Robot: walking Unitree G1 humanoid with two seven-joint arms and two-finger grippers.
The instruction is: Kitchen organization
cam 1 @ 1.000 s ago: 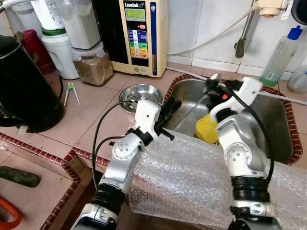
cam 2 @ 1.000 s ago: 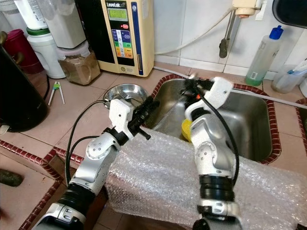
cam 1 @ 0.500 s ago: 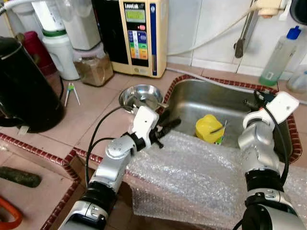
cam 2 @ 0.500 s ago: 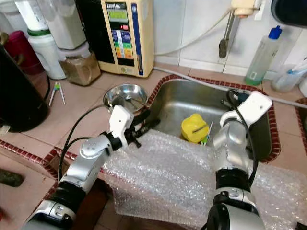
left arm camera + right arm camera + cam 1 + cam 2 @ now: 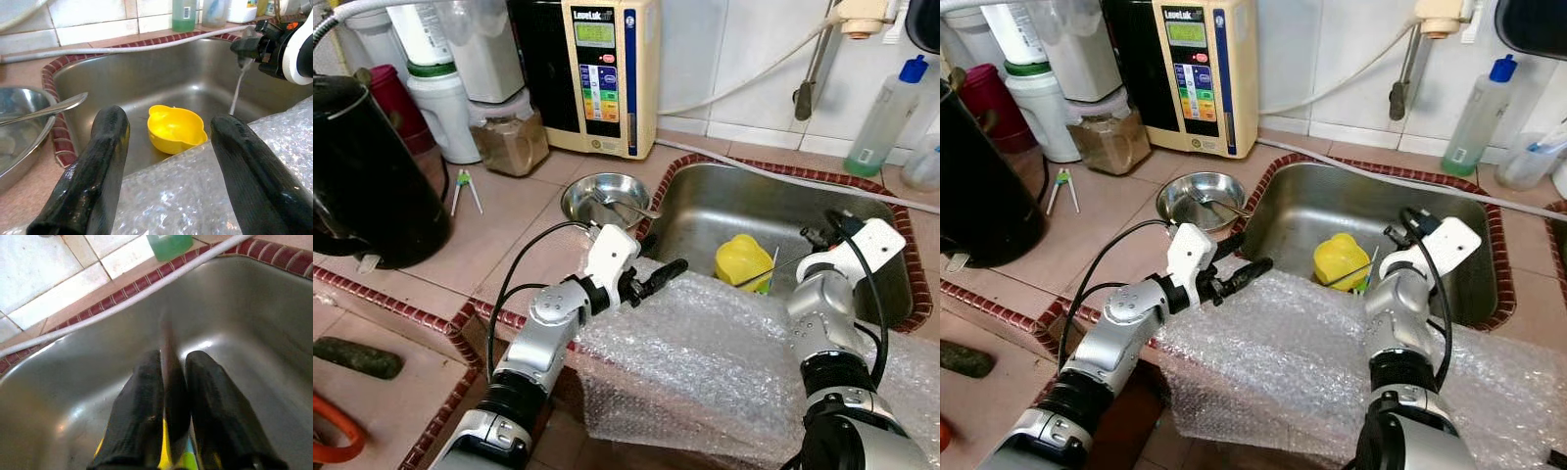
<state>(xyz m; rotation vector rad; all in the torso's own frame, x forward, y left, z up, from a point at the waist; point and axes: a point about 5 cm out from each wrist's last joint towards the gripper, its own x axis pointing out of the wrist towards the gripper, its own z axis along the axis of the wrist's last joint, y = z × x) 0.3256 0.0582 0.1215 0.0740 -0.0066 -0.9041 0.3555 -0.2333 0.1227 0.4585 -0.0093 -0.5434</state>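
A yellow bowl [image 5: 740, 260] lies upright in the steel sink [image 5: 744, 201]. My right gripper [image 5: 816, 235] hangs over the sink's right half, shut on a thin metal utensil [image 5: 771, 271] that slants down toward the bowl. The right wrist view shows the fingers [image 5: 144, 396] pressed on the blurred utensil [image 5: 168, 340]. My left gripper [image 5: 664, 266] is open, low over the bubble wrap [image 5: 705, 362] at the sink's front left edge, pointing at the yellow bowl [image 5: 175, 128]. A small steel bowl [image 5: 604, 199] holding a spoon sits on the counter left of the sink.
A black kettle [image 5: 367, 166] stands at the far left. Jars [image 5: 512, 137] and a water machine [image 5: 599, 69] line the back wall. A green soap bottle [image 5: 889, 113] stands behind the sink. Small tongs [image 5: 463, 186] lie on the tiled counter. Green items [image 5: 766, 284] lie beside the yellow bowl.
My right gripper swung from above the sink's left side to its right side with the utensil and dropped. My left gripper dropped toward the bubble wrap.
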